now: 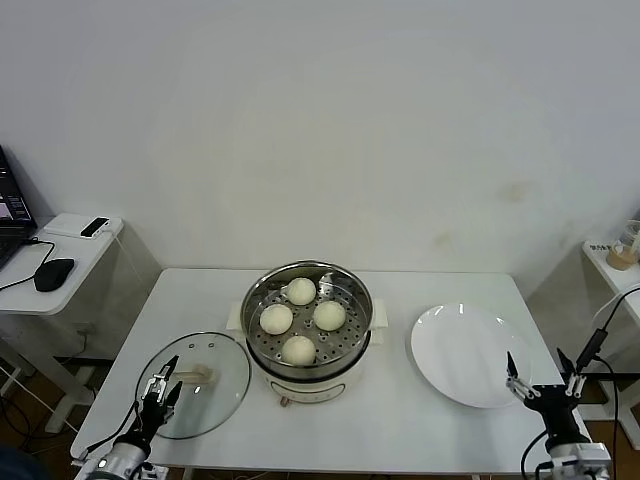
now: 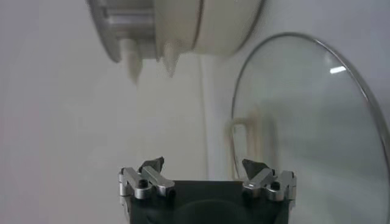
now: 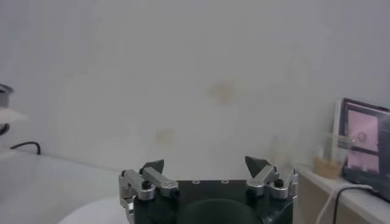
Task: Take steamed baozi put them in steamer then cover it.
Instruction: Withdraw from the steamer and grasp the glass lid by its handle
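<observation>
Several off-white steamed baozi (image 1: 301,291) lie on the perforated tray of the steel steamer (image 1: 355,340), which stands uncovered on its cream base at the table's middle. The glass cover (image 1: 215,400) lies flat on the table to the steamer's left, its cream bar handle (image 1: 196,375) facing up. My left gripper (image 1: 163,375) hovers open over the cover's left part, empty. In the left wrist view the cover (image 2: 304,122) and the steamer's base (image 2: 177,30) lie beyond the open left gripper (image 2: 204,164). My right gripper (image 1: 537,375) stands open and empty at the table's near right.
A flat white plate (image 1: 470,355) lies bare to the right of the steamer, just in front of the right gripper (image 3: 207,164). A side desk (image 1: 60,260) with a mouse and a laptop stands at the left. A shelf (image 1: 615,265) with a cup is at the right.
</observation>
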Controlling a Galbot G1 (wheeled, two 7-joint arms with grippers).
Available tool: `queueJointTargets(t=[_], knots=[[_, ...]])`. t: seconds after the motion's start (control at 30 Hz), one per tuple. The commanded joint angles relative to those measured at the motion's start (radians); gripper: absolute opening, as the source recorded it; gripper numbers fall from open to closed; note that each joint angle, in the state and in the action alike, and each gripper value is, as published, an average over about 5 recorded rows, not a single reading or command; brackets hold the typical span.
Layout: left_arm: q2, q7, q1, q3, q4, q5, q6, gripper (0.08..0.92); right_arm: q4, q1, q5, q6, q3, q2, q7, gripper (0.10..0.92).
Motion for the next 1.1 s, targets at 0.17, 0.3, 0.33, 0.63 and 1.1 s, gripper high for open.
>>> queueJointTargets(t=[0.17,0.3,0.33,0.63,1.1], knots=[[0.025,0.006,-0.107,0.057,0.067,0.065,0.003,0.823,0.003,-0.047,-0.018,0.012,0.019,0.023,-0.001,0.823],[0.03,0.009,-0.156,0.079,0.102,0.055,0.009,0.823,0.007,-0.056,-0.026,0.015,0.019,0.026,-0.002,0.823],[0.031,0.009,-0.17,0.085,0.113,0.051,0.01,0.823,0.008,-0.058,-0.029,0.016,0.019,0.028,-0.003,0.823],[0.024,0.007,-0.232,0.111,0.161,0.001,0.017,0.823,0.013,-0.07,-0.049,0.022,0.014,0.037,-0.004,0.823],[0.015,0.0,-0.189,0.103,0.17,-0.041,0.012,0.602,0.024,-0.071,-0.056,0.021,0.011,0.04,-0.007,0.823]])
